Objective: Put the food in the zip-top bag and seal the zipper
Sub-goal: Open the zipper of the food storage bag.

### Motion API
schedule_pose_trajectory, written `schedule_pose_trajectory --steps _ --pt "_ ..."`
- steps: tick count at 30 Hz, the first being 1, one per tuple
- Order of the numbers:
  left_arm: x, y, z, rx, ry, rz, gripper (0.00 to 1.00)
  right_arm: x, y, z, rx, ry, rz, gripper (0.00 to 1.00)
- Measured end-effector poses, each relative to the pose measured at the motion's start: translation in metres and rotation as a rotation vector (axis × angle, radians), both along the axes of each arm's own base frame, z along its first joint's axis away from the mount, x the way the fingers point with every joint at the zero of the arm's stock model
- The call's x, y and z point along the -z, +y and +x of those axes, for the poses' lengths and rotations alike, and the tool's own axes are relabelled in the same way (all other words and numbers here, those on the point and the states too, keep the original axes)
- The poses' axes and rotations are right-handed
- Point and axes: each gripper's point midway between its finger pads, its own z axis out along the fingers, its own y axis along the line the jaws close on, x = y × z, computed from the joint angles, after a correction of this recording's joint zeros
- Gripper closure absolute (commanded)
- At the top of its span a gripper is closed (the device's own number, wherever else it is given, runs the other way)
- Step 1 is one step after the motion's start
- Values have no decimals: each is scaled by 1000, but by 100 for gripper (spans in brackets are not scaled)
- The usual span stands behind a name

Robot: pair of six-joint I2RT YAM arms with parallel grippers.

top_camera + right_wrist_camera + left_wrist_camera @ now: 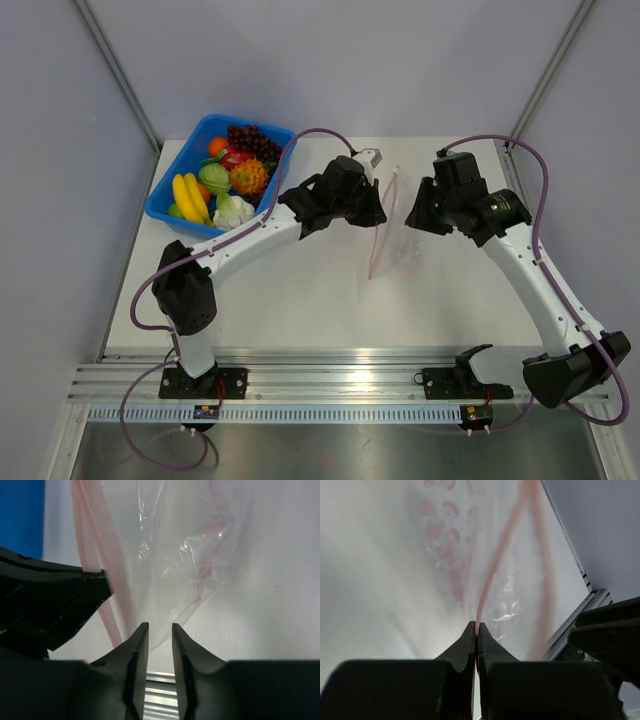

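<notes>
The zip-top bag (pixel 388 235) hangs crinkled between my two grippers above the table. My left gripper (pixel 377 208) is shut on the zipper (pixel 496 562), the pink strip running up from its fingertips (pixel 470 632). My right gripper (pixel 413 216) is open with a narrow gap, its fingertips (pixel 141 630) just at the bag's lower edge (pixel 175 555), not closed on it. The zipper (pixel 111 622) hangs left of them. The food (pixel 228 172) lies in the blue tray: bananas (pixel 190 197), grapes (pixel 250 138), cabbage (pixel 213 177), an orange (pixel 217 146).
The blue tray (pixel 163 213) sits at the table's back left, behind the left arm. The aluminium rail (pixel 340 375) runs along the near edge. The left gripper's black body (pixel 50 600) fills the left of the right wrist view.
</notes>
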Motion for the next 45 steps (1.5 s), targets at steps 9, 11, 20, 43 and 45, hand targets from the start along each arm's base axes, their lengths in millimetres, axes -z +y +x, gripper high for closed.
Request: schedule_pose_trajectory --steps 9,11,20,43,45 --pt "-9 -9 -4 1 56 -78 100 3 31 3 -39 -38 38 41" --pt "-11 -11 -5 5 65 -95 100 10 34 2 -35 -28 45 41" --pt "-9 -11 -6 1 91 -113 100 30 28 4 37 -24 -46 61" --pt "25 17 -1 73 191 -118 100 53 -9 31 190 -65 -440 100" --pt "26 23 2 86 188 -114 100 46 -11 32 192 -77 -448 100"
